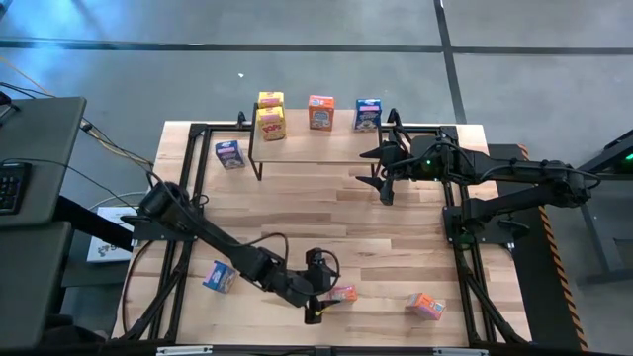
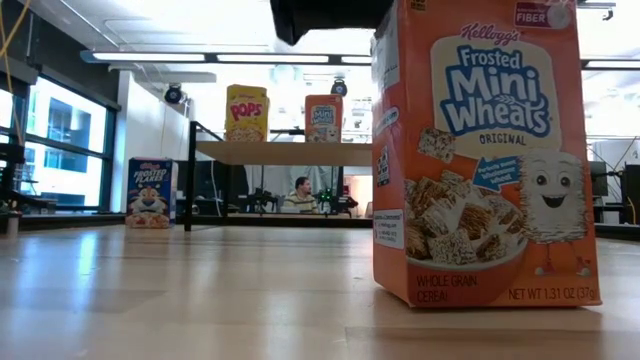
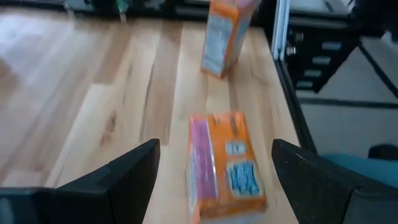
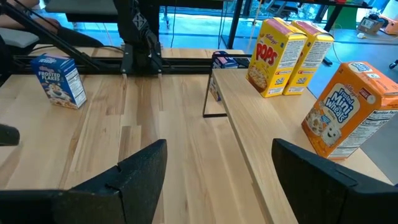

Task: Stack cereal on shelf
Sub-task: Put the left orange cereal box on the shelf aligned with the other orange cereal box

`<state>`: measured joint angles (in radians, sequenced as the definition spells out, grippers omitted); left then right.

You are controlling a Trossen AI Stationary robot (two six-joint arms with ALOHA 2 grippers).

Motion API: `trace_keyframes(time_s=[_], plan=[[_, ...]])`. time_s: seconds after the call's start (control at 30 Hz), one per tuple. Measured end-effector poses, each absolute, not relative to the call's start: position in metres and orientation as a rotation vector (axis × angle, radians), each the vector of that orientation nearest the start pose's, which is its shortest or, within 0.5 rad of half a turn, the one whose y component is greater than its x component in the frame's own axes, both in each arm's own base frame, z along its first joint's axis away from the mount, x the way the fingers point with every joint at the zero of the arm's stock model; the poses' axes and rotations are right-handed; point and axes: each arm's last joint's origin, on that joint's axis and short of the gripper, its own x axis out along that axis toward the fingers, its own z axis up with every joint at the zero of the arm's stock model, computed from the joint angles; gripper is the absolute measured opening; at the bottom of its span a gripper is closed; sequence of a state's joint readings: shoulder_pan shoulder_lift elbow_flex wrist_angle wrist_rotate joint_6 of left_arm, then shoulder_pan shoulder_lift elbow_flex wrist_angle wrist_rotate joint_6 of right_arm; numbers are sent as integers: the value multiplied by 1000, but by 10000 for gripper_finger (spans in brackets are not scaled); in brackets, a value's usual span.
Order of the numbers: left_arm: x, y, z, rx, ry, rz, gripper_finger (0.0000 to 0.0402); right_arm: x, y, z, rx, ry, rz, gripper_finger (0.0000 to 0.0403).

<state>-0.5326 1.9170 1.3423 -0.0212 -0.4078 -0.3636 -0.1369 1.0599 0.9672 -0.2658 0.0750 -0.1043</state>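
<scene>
An orange cereal box (image 3: 224, 165) stands upright on the table near its front edge, also visible in the high view (image 1: 343, 293). My left gripper (image 3: 216, 146) is open, held higher than the box, neither finger touching it. A second orange box (image 1: 425, 306) stands to its right. The shelf (image 1: 307, 143) at the far side carries two yellow boxes (image 1: 271, 111), an orange one (image 1: 320, 114) and a blue one (image 1: 367, 114). My right gripper (image 1: 368, 166) hovers open by the shelf's right end.
A blue box (image 1: 229, 153) stands on the table by the shelf's left legs, and another blue box (image 1: 220, 276) sits near the front left. A standing orange box (image 2: 480, 150) fills the low view's right. Bare tabletop (image 1: 326, 218) lies between the shelf and the near boxes.
</scene>
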Motion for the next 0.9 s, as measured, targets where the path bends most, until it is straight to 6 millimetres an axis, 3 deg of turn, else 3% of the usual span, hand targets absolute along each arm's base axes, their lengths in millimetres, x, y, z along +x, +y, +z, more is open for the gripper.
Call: trace_keyframes(time_s=[0.4,0.6,0.9], plan=[[371,-214,206,-89,577,-44,301,228,-34,337,-92,370,-190,282],[375,-217,187,-77,614,-56,301,228,-34,337,-92,370,-191,282],[379,-214,183,-67,605,-52,298,228,-34,337,-92,369,-191,282]])
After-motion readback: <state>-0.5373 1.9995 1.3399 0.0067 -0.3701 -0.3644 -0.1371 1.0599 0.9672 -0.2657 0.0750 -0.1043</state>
